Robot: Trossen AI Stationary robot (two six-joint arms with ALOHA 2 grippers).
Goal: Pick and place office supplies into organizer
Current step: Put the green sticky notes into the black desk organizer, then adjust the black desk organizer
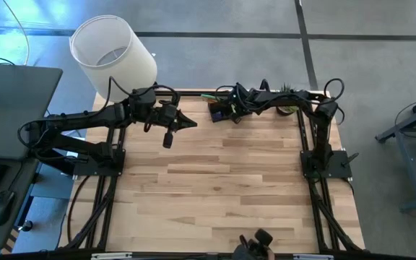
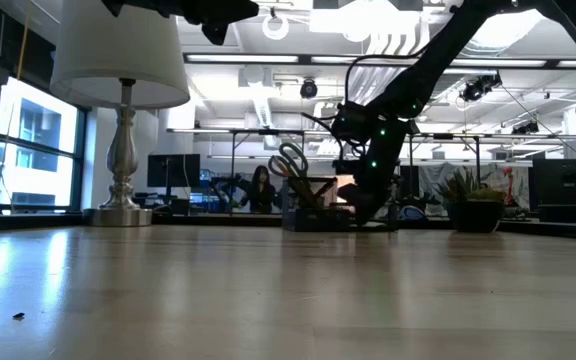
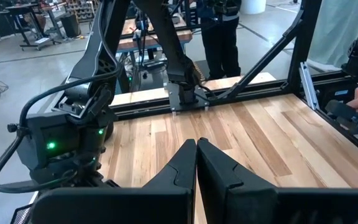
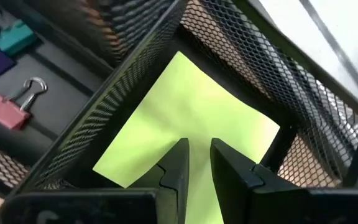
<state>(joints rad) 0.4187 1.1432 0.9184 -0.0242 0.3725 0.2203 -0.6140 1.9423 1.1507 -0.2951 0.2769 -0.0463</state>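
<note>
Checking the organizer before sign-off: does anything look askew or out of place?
Nothing stands out. The lime-green sticky-note pad lies flat in a mesh compartment of the organizer under the right gripper; binder clips sit in a neighbouring section.

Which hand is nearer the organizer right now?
Right. The right hand is inside the organizer, just above the sticky-note pad. The left hand hovers over bare table, off to its side.

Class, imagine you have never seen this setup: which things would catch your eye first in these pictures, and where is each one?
The lime-green sticky-note pad stands out most, lying in a mesh compartment of the black organizer at the table's far edge, with the right gripper slightly open just above it. Next comes the big white-shaded lamp at the far left corner. The left gripper, shut and empty, hangs above the bare wooden table.
</note>
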